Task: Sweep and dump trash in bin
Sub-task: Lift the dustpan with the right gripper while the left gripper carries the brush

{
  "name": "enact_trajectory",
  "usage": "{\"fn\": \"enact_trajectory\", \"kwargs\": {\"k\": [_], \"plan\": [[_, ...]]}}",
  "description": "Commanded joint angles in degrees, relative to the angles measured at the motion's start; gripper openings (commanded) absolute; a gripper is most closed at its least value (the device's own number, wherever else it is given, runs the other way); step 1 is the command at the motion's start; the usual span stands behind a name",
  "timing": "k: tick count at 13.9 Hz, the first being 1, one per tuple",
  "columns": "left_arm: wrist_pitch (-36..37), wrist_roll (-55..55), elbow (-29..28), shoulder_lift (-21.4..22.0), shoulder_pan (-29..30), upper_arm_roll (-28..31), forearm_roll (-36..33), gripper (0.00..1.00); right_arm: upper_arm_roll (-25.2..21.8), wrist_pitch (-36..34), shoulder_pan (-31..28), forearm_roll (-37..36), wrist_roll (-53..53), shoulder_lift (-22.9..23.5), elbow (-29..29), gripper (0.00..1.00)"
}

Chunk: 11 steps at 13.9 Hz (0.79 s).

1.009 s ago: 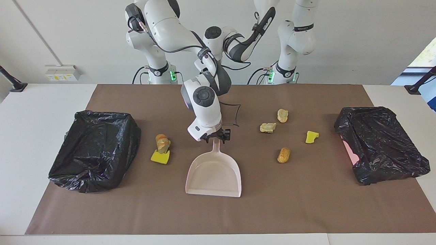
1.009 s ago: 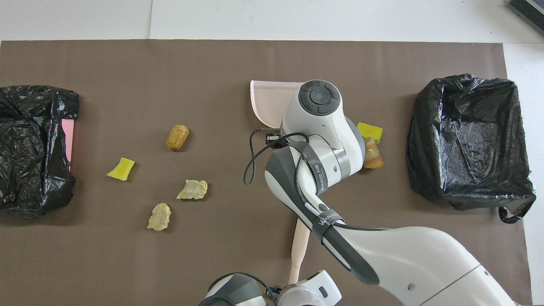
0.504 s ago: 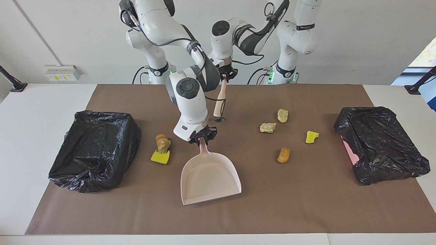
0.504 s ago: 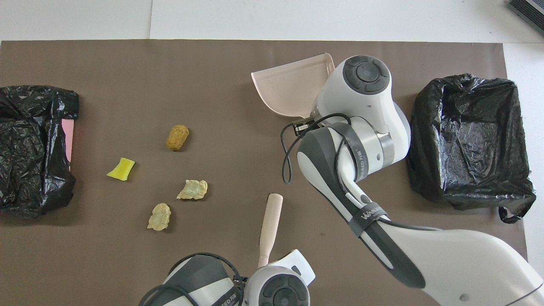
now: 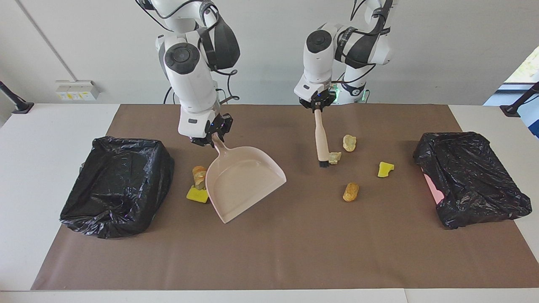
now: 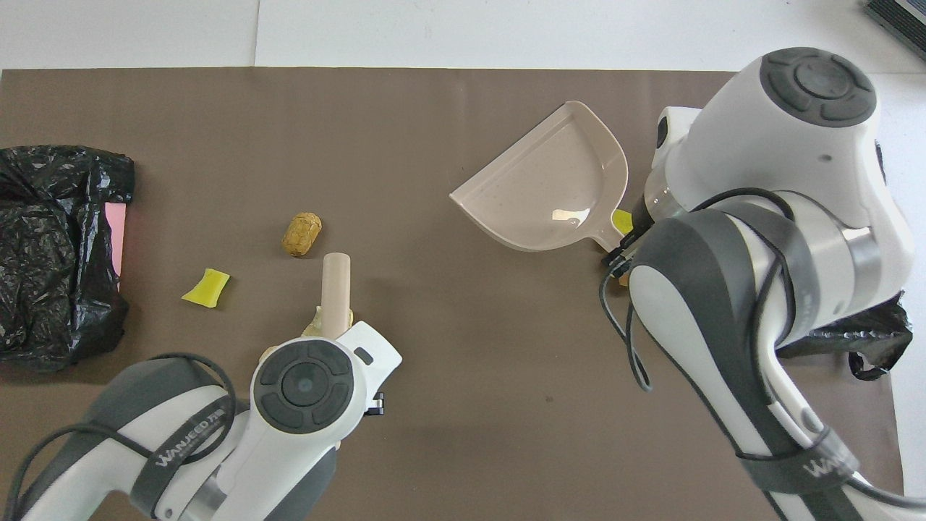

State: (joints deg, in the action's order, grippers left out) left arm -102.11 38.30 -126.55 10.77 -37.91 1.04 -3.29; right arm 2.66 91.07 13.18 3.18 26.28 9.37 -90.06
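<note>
Dustpan (image 5: 242, 181) lifted off brown mat (image 5: 294, 252).

- A robotics lab, not a home: two white arms stand bolted at the edge of a long white table (image 5: 50, 139).
- A brown mat (image 5: 294, 252) covers the table (taped-flat look, staged work area).
- Bare pale wall, a labelled socket box (image 5: 76, 90), black clamp mounts (image 5: 14, 103) at the table's ends.
</note>
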Motion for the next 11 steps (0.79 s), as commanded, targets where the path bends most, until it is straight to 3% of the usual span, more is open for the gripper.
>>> {"fn": "enact_trajectory", "kwargs": {"k": [1, 3, 8, 11], "plan": [[-0.54, 0.11, -1.68, 0.92, 6.42, -0.95, -3.89, 0.00, 0.50, 0.16, -2.01, -1.85, 16.73, -3.82, -6.25, 0.00], [-3.60, 0.02, -3.16, 0.92, 10.99, -0.95, -6.10, 0.00, 0.59, 0.77, -1.50, -3.18, 23.19, -4.10, -8.11, 0.00], [-11.68, -4.37, -8.70, 0.48, 22.07, -0.95, -12.42, 0.00, 0.68, 6.56, 4.83, -5.91, 23.21, 0.64, -9.17, 0.00], [-13.29, -7.61, -10.11, -0.39, 27.44, -0.95, -13.05, 0.00, 0.68, 11.31, 8.53, -6.43, 20.41, 1.00, -13.64, 0.00]]}}
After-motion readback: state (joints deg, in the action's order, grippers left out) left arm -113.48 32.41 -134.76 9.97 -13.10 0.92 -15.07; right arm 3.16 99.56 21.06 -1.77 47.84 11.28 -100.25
